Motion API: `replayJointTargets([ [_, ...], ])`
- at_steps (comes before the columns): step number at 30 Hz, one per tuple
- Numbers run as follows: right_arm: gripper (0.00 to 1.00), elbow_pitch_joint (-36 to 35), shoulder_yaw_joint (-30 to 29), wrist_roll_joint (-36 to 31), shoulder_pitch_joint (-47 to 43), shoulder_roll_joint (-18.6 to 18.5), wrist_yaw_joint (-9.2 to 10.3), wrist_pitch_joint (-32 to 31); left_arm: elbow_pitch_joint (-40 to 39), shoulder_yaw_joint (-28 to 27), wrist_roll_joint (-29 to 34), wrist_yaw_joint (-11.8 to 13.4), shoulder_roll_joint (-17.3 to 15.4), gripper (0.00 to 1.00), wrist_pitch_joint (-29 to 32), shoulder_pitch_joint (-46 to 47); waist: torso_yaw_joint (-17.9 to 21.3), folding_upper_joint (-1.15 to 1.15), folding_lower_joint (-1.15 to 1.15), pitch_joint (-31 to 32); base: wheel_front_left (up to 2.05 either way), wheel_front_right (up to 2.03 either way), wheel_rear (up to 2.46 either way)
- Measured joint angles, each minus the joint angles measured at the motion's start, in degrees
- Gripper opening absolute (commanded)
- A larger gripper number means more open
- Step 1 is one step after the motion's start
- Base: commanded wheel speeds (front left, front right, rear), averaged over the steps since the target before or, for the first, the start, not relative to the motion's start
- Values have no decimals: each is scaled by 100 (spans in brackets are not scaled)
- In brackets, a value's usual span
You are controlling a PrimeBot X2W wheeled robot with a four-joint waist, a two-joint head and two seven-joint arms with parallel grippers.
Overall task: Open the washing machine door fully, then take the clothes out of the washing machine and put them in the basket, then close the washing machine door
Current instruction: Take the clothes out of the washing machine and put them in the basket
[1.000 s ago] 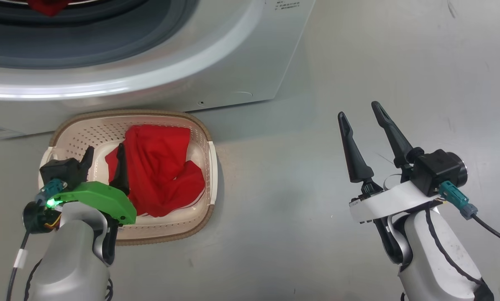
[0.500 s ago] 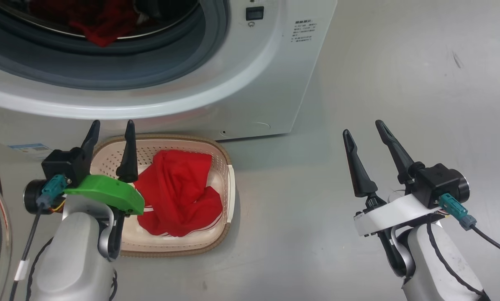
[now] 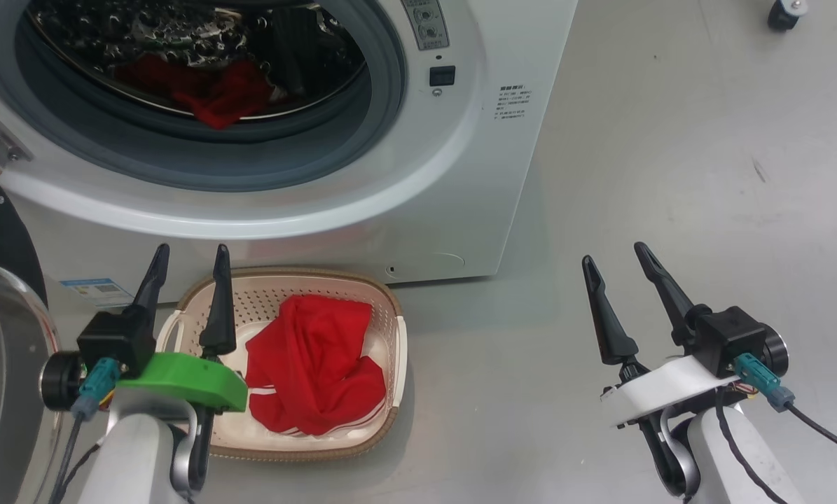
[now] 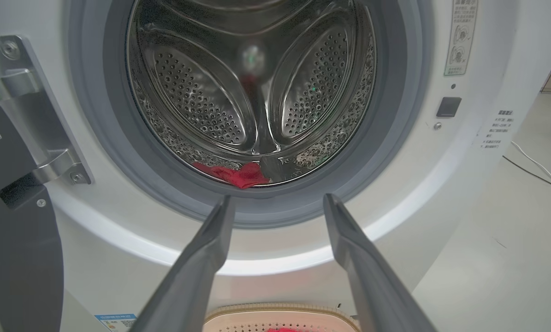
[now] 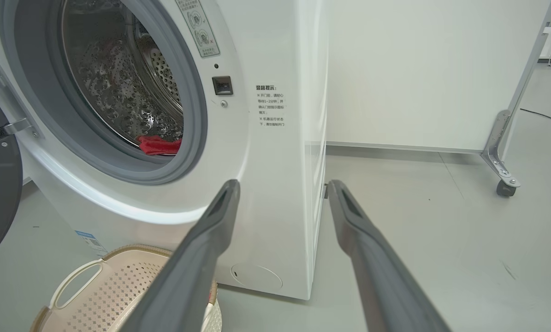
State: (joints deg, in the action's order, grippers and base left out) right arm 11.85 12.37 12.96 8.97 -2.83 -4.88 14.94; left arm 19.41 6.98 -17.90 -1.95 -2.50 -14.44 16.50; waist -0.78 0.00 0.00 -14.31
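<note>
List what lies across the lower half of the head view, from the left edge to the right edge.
washing machine door → left gripper, open → red clothes lying in the basket → right gripper, open

We take this for a lab or test hall. The grey floor [image 3: 670, 175] is bare, smooth and scuffed. The washing machine [image 5: 275, 138] stands free on it, next to a plain white panel [image 5: 418, 69] carried on a metal leg [image 5: 510, 115] with a caster [image 5: 502, 188]. A loose cable [image 4: 531, 163] lies across the floor.
</note>
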Motion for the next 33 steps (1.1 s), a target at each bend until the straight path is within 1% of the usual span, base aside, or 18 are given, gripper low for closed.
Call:
replayJointTargets([
  [4,100,18,-100,1,-173,0,13,0,-169,24,71,68,-1,100,0,-386,-11,0,0,193,0,0,0],
  [6,100,42,-131,1,-266,1,49,0,-219,52,99,114,0,100,0,-583,-15,0,0,285,0,0,0],
  [9,100,73,-165,5,-387,3,52,0,-325,62,129,124,-1,100,-1,-882,-16,0,0,418,0,0,0],
  [11,100,74,-210,10,-446,7,96,0,-360,100,129,158,-3,100,0,-1047,-14,0,0,506,0,0,0],
  [14,100,70,-263,19,-556,7,108,0,-459,178,133,171,-5,100,0,-1257,-15,0,0,630,0,0,0],
  [23,100,45,-270,70,-901,22,151,0,-748,242,145,320,-9,100,0,-1717,-37,0,0,926,0,0,0],
  [33,100,-35,-249,107,-1063,26,155,0,-1049,293,145,377,-13,100,26,-2053,-19,0,0,1039,0,0,0],
])
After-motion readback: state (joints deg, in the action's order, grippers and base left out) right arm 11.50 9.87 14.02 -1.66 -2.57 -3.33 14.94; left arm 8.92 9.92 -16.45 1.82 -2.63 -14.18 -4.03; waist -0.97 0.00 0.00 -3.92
